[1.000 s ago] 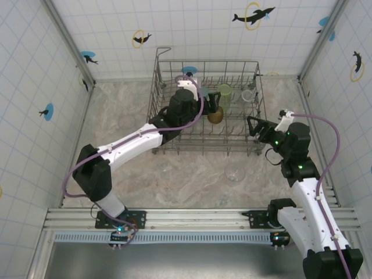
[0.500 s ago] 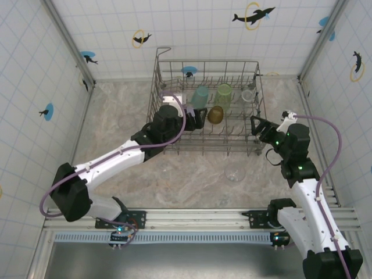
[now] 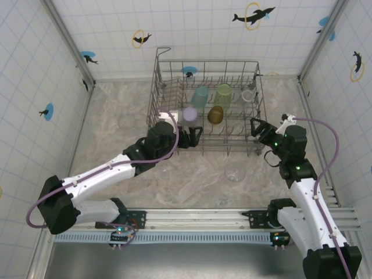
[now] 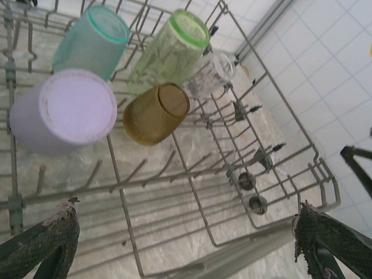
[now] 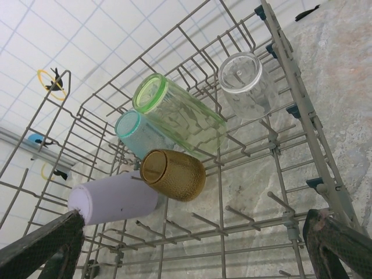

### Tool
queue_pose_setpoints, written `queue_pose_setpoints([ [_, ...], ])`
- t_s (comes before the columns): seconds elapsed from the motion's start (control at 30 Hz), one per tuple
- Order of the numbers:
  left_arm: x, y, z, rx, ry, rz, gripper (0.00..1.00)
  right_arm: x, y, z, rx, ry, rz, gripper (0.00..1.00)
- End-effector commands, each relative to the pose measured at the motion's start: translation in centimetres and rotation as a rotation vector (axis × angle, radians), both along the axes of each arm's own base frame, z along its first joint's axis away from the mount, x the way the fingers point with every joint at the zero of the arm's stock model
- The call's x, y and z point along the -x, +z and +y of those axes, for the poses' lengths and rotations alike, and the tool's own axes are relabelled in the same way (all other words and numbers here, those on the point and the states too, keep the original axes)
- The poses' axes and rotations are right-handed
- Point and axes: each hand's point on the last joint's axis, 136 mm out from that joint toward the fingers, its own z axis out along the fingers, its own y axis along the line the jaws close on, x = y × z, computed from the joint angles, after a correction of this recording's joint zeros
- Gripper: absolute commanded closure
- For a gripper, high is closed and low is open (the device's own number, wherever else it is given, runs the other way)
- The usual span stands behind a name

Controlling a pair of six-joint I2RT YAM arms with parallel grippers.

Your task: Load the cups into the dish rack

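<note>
The dish rack [image 3: 158, 87] stands at the back of the table. In it lie a teal cup [image 3: 200, 96], a lime green cup [image 3: 224, 93], a clear cup [image 3: 248, 96], an amber cup [image 3: 215, 114] and a lavender cup [image 3: 189, 114]. Another clear cup [image 3: 235, 173] stands on the table in front of the rack's right end. My left gripper [image 3: 195, 138] is open and empty over the rack's front edge, just short of the lavender cup [image 4: 64, 110]. My right gripper [image 3: 257, 128] is open and empty at the rack's right wall, facing the amber cup [image 5: 174, 173].
Tiled walls close in the marble table on three sides. The rack's upright tines [image 4: 139, 171] and its side rail [image 5: 302, 110] lie close below both grippers. The aluminium base rail [image 3: 192, 218] runs along the near edge.
My left arm has drawn back from over the rack's middle toward its front edge, and the lavender cup now shows lying in the rack. The right arm has barely moved.
</note>
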Motion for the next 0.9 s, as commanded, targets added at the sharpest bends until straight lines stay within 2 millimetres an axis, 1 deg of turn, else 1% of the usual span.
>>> queue_pose_setpoints([
  [0.0,1.2,-1.2,0.0,-0.021,-0.008,0.042,0.02,0.0,-0.2,-0.6,-0.008,-0.033,-0.017,0.00],
  [0.23,3.3,-1.2,-1.2,-0.015,-0.035,0.043,0.02,-0.1,0.1,-0.5,-0.025,-0.033,-0.014,0.00],
  [0.37,4.5,-1.6,-1.9,-0.019,-0.063,0.054,0.02,-0.2,-0.1,-0.4,-0.047,-0.033,-0.010,0.00],
  [0.5,5.8,-2.7,-2.6,-0.040,-0.083,0.076,0.02,-0.4,0.0,-0.3,-0.056,-0.034,-0.007,0.00],
  [0.87,7.5,-5.1,-4.5,-0.127,-0.078,0.124,0.02,-0.4,-0.4,-1.1,-0.042,-0.078,0.010,0.00],
])
